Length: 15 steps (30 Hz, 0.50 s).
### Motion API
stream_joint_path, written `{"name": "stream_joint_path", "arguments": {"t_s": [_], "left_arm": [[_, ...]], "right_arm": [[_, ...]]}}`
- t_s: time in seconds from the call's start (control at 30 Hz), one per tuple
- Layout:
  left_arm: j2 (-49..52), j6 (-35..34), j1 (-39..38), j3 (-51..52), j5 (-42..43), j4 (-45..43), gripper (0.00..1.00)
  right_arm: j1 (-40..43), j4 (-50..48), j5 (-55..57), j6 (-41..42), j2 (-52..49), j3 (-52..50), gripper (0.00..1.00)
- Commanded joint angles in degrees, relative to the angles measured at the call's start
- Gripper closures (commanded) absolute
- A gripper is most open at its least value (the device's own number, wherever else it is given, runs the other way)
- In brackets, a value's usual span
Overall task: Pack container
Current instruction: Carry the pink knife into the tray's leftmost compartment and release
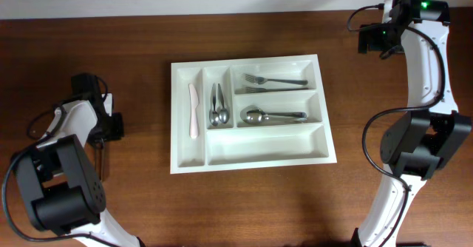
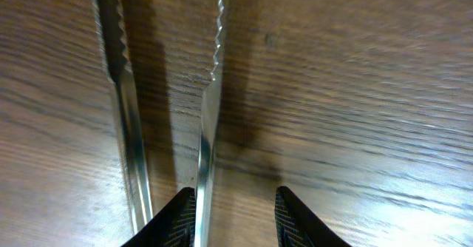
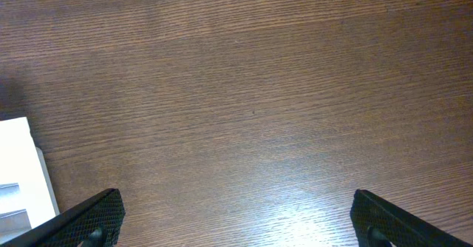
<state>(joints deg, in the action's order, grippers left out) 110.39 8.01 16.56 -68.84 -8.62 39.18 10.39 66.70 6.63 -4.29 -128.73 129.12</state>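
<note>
Container at centre of overhead frame. Left gripper at lower left, jaws partly apart, knife blade lying between them. Right gripper at upper right, jaws wide, holding nothing.

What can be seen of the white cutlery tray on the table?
The tray is a white, plastic-looking rectangle lying flat and slightly skewed in the middle of the wooden table. It has five compartments: two narrow upright ones on the left, three long ones on the right. They hold a white knife, small spoons, forks and larger spoons; the bottom long one is empty. Only the table and cutlery touch it.
</note>
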Motion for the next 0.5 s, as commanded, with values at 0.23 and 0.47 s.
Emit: {"name": "stream_joint_path", "arguments": {"t_s": [0.23,0.47], "left_arm": [[2.8,1.8,1.7,0.6,0.0,-0.3,0.82],[2.6,1.8,1.7,-0.7,0.0,1.9,0.98]], "right_arm": [[-0.2,0.0,0.7,0.7,1.9,1.0,0.01],[-0.2,0.0,0.7,0.7,1.9,0.9,0.01]]}}
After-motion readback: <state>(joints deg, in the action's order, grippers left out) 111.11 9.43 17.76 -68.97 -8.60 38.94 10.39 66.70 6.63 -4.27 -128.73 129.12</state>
